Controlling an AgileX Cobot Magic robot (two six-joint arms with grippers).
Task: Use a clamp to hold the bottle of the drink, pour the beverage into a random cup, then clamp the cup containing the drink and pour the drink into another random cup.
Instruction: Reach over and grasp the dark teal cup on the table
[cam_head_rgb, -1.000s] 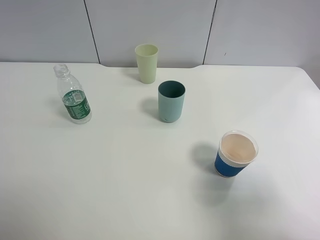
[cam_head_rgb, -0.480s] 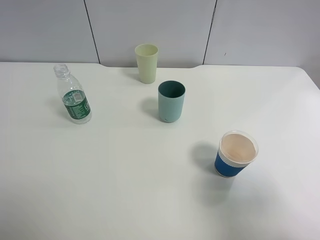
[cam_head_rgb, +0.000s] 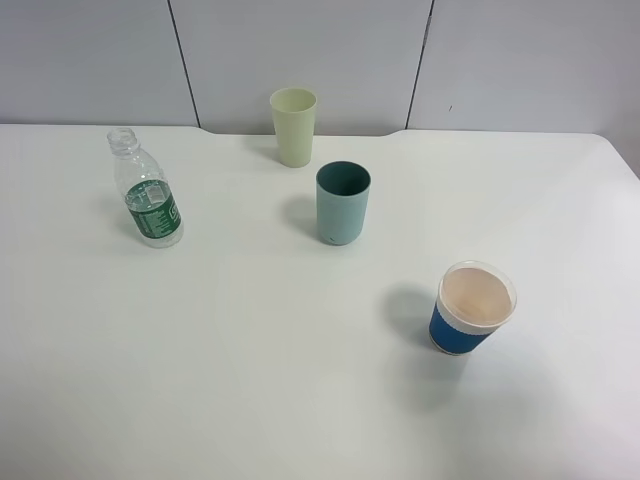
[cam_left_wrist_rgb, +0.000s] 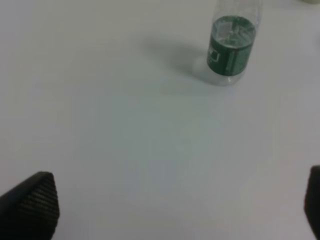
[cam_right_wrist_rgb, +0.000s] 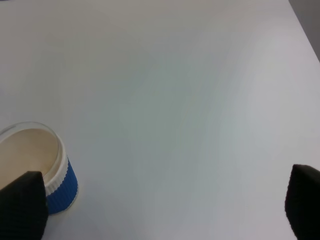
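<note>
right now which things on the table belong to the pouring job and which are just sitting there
Part of the job:
- bottle, uncapped and upright
- teal cup
- pale yellow-green cup

Just lying about:
- blue paper cup with a white rim, standing on its own nearer the camera

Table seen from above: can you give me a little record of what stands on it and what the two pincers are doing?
bottle: uncapped, standing, left side of the table
teal cup: upright, near the middle
yellow-green cup: upright, behind the teal cup, apart
blue paper cup: upright, front right
left pincer: open, empty, bottle ahead of it
right pincer: open, empty, blue paper cup beside it
</note>
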